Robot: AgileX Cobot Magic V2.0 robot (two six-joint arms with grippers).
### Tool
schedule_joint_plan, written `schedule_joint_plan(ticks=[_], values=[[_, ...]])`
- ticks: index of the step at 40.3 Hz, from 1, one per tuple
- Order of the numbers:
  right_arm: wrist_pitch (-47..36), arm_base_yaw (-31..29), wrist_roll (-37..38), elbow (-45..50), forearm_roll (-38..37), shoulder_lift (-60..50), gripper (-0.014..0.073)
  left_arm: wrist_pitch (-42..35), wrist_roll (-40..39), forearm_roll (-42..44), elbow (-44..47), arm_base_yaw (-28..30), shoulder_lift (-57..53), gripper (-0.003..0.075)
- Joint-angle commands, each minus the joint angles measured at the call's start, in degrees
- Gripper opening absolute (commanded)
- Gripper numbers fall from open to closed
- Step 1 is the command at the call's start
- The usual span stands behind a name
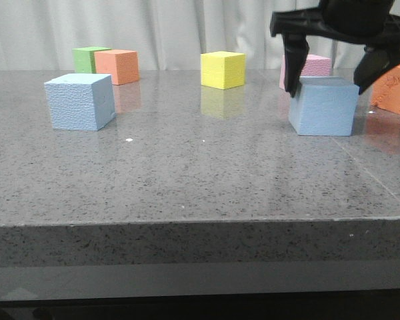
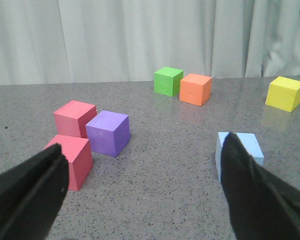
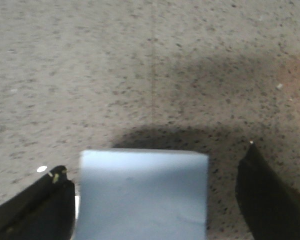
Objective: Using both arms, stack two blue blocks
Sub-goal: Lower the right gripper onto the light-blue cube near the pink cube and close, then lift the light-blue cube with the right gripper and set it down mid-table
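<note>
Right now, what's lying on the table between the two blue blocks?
Nothing. In the front view, bare grey table runs from the left blue block to the right blue block; the yellow cube sits farther back.

A: Checked all three views for legible text, labels, brands, numbers or signs. None found.

B: Foam cube faces?

A: Plain. The rough-textured blue block (image 1: 80, 101) shows surface grain only, no characters. The smooth blue block (image 1: 323, 107) is blank on every visible face; in the right wrist view its top is blurred, nothing readable.

B: The other coloured cubes?

A: Yellow cube (image 1: 223, 69), orange cube (image 1: 117, 66), green cube (image 1: 89, 59): bare colour, no print.

B: End effectors, surface?

A: Right end effector (image 1: 333, 83): dark, no marking visible. The speckled grey surface (image 1: 200, 173) carries no writing. Entry: nothing legible.
</note>
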Motion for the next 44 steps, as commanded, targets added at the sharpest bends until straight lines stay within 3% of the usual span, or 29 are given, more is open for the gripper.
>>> schedule_joint_plan(ticks=[1,11,22,34,44], values=[[-3.3,-0.6,0.3,-2.0,-1.6,-1.6,0.0654,-4.9,-0.6,-0.1,-1.4,-0.1,0.9,0.0607],[-2.3,-0.6,0.2,-2.0,-1.5,1.0,0.0652,-4.9,-0.6,-0.1,-1.4,-0.1,0.9,0.0607],[-1.1,-0.5,0.2,-2.1,-1.0,-1.1,0.0468,-4.9,-0.6,-0.1,-1.4,-0.1,0.9,0.0607],[-1.6,4.6,0.2,-2.3,-0.9,-5.5,0.0466,-4.9,-0.6,-0.1,-1.4,-0.1,0.9,0.0607],[1.9,11.1,0.4,-10.8,-1.1,0.7,0.0466,-4.9,-0.6,-0.1,-1.4,-0.1,0.9,0.0607]])
